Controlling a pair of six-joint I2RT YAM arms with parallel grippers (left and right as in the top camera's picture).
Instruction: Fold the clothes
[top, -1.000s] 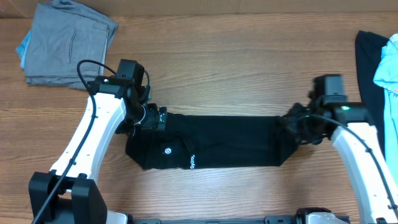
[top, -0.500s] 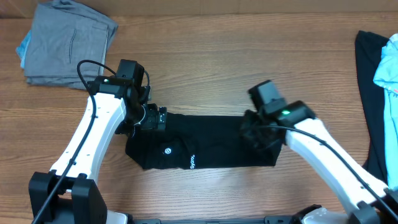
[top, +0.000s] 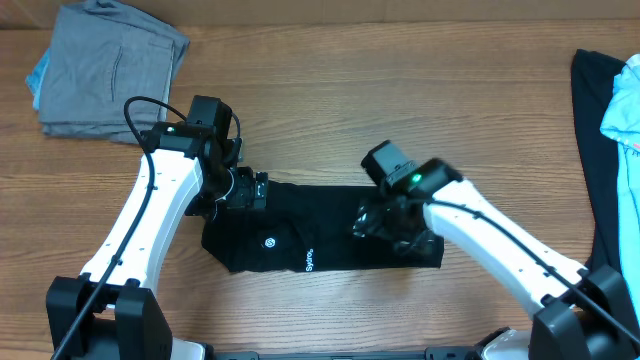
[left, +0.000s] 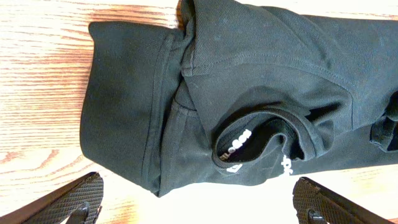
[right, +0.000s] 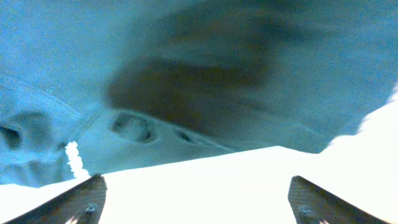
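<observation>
One second brought the wide-open right gripper (top: 385, 222) leftward over the black short-sleeved fabric shirt (top: 320, 240), shortening it toward a crosswise fold; the left gripper (top: 257, 189) gapes too.

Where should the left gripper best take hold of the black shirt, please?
Grip the black shirt at its collar end, coming in from the left: the stacked edges there lie flat on the table, next to the open left gripper.

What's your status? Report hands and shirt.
Left hand open above black shirt collar. Right hand open, close over its right end. No obstruction seen.
</observation>
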